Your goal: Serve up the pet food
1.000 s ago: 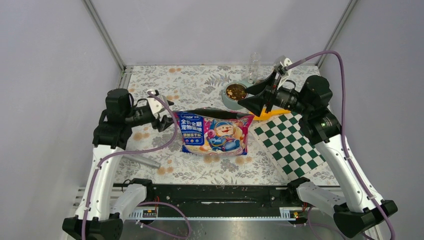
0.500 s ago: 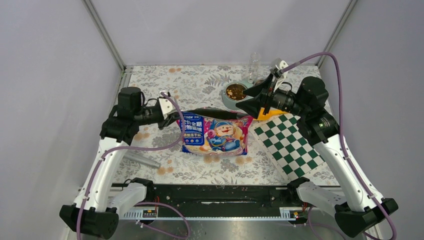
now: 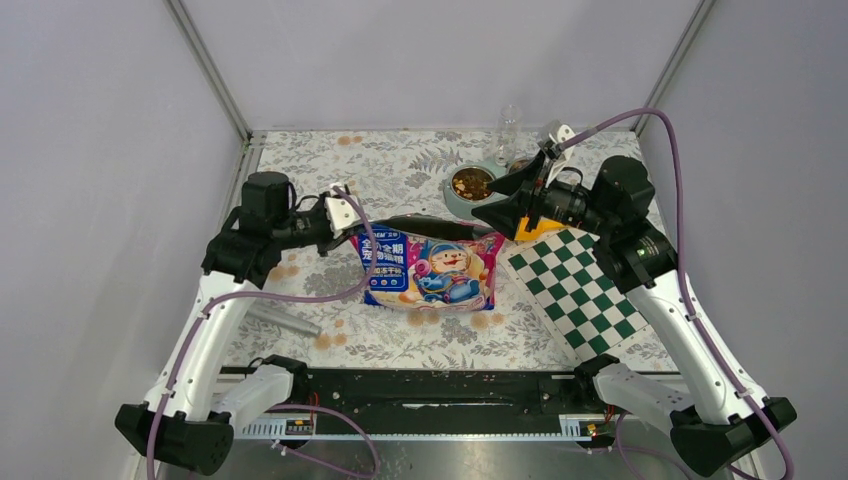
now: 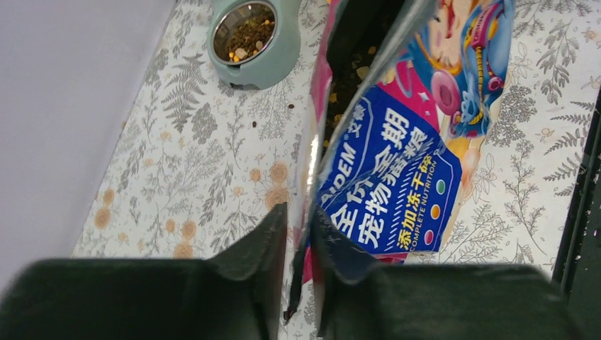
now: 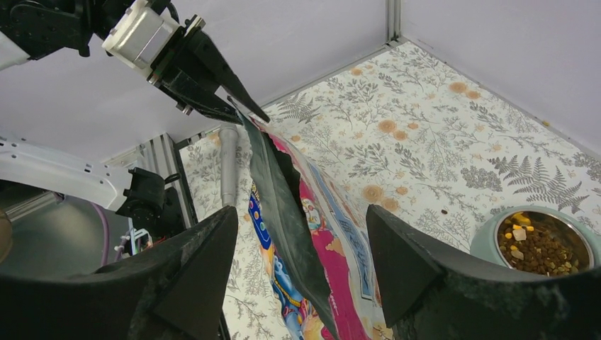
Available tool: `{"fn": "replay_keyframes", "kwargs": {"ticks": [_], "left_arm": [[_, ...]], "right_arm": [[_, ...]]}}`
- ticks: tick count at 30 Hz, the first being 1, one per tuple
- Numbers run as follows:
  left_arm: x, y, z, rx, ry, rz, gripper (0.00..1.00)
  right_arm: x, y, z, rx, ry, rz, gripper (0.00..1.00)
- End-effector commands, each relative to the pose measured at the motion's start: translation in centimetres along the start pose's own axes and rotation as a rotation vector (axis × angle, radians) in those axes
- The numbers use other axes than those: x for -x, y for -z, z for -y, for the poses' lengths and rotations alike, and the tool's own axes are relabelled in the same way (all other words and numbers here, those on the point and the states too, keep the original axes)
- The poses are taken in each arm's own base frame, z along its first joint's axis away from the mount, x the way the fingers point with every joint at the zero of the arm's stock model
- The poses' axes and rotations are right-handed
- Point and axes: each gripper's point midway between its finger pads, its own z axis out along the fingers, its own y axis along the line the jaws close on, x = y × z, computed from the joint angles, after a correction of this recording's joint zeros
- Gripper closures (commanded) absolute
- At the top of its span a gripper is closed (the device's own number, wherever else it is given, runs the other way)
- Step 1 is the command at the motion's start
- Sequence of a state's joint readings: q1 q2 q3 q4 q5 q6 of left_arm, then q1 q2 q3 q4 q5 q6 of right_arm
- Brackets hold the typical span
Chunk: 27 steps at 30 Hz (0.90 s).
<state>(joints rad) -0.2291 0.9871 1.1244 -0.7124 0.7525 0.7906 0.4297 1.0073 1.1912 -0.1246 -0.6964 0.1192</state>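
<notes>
Right wrist, pet food (image 5: pixel 542 248), round heap, bowl (image 5: pixel 484 243)

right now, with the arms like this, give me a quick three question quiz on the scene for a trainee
1. True or false: the left gripper is shut on an edge of the bag.
2. The bowl holding pet food stands on: A a metal tray, B the floral cloth, C a shelf.
3. Fill in: the right gripper has its jaws ____.
Key: 1 true; 2 B; 3 open.
</notes>
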Motion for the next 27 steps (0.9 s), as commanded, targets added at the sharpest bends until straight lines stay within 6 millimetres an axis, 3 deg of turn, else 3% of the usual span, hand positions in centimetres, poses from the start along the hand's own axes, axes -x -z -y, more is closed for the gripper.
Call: {"fn": "replay_keyframes", "kwargs": {"ticks": [1,4,10,12,15,19,20,21,24,27], "left_arm": [[1.2,0.4,-1.9,0.075,-0.069,-0.034,0.71],[1.6,0.2,-1.7,0.080,-0.093,-0.044,0.67],[1.2,-0.6,-1.1,0.047,-0.127,-0.118,0.69],[1.1,-0.7,-1.0,0.044,-0.133,-0.135,0.76],[1.3,-0.8,-1.1,0.048,-0.145,-0.141,1.00],[1.8,-0.7,-1.3,0.059,-0.150,-0.138,1.00],[1.9,-0.7,-1.4,0.061,-0.147,-0.138,0.95],[2.1,-0.7,-1.5,0.066,-0.144,-0.138,0.82],[2.4,-0.9,-1.7,0.073,-0.130,-0.143,0.58],[2.8,-1.1,-1.7,0.073,-0.136,-0.142,0.56]], "right_arm": [[0.2,0.1,-0.5,0.003,0.050,-0.006,0.25],[-0.7,-0.1,-0.1,-0.023,0.065,-0.063,0.24],[-1.6,0.2,0.2,-0.070,0.080,-0.157,0.24],[-1.6,0.3,0.4,-0.092,0.070,-0.173,0.25],[-1.6,0.5,0.8,-0.126,0.066,-0.191,0.26],[-2.0,0.6,1.0,-0.140,0.062,-0.205,0.27],[-2.1,0.7,1.0,-0.142,0.061,-0.209,0.27],[-2.1,0.7,1.1,-0.144,0.062,-0.212,0.27],[-2.3,0.8,1.1,-0.145,0.061,-0.218,0.27],[-2.4,0.8,1.1,-0.145,0.060,-0.222,0.27]]}}
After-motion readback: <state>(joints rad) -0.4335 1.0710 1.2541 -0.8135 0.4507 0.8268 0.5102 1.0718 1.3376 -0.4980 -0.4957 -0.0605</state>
